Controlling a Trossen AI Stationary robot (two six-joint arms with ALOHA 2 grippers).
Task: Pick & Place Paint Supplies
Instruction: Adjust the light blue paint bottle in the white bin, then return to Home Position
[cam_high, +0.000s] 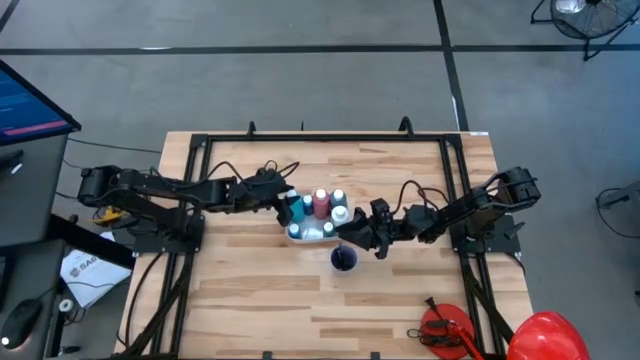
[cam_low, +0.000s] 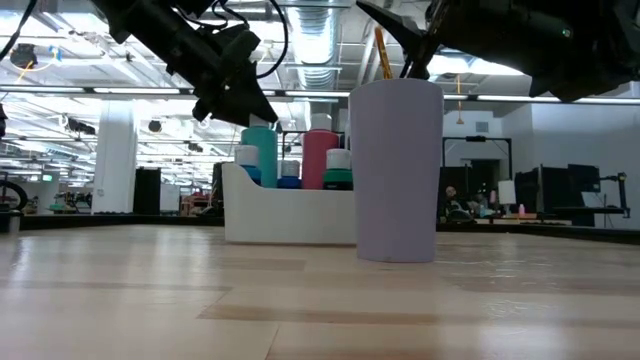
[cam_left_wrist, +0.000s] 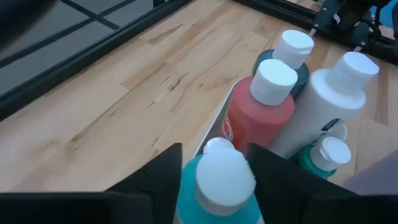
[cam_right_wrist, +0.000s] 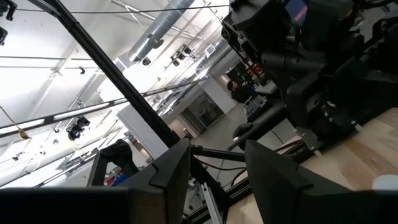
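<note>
A white caddy (cam_low: 290, 215) stands mid-table and holds the paint bottles upright: a light blue one (cam_left_wrist: 196, 199), a red one (cam_left_wrist: 258, 118), a white one (cam_left_wrist: 329, 106) and some smaller ones. My left gripper (cam_left_wrist: 217, 168) is open, slanting down over the caddy. Its fingers stand on either side of the light blue bottle's white cap (cam_left_wrist: 225, 182), and a gap shows on one side. A lilac cup (cam_low: 397, 170) stands just in front of the caddy, with a brush handle (cam_low: 383, 52) sticking up out of it. My right gripper (cam_right_wrist: 217, 162) hovers open above the cup, with nothing between its fingers.
A red dome (cam_high: 545, 335) and a red tool with a black handle (cam_high: 440, 330) lie at the table's near right corner. Black frame rails (cam_high: 200, 150) run along the table's edges. Bare wood (cam_high: 250, 290) lies at the near left.
</note>
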